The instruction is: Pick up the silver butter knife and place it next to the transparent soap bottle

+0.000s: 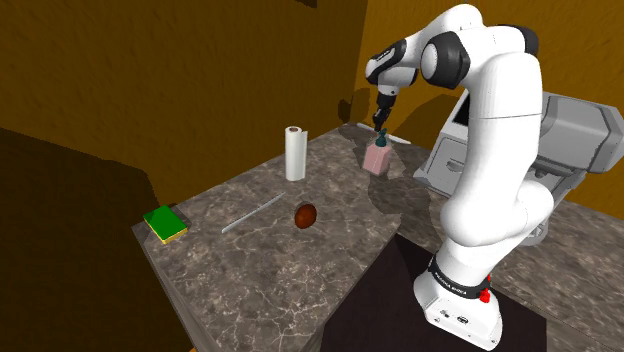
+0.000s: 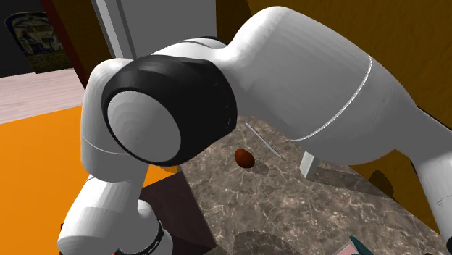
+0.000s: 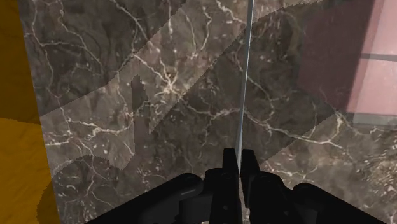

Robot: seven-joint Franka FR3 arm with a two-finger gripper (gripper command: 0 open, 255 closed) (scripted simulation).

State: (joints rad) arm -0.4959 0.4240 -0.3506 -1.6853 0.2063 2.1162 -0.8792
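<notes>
One thin silvery strip, taken for the butter knife point(image 3: 245, 76), is sitting edge-on, clamped between the near-closed fingers of the gripper point(image 3: 240, 156). Arm is reaching over the far end of the counter point(image 1: 260, 285), gripper hovering just above the pinkish soap bottle point(image 1: 377, 158). Judging the placing step to be in hand. Next move is calling for lowering and letting go beside the bottle without knocking it. Shoulder view is showing a second long grey utensil point(image 1: 253, 214) lying near a brown oval point(image 1: 305, 215); wrist view is giving the grip.
</notes>
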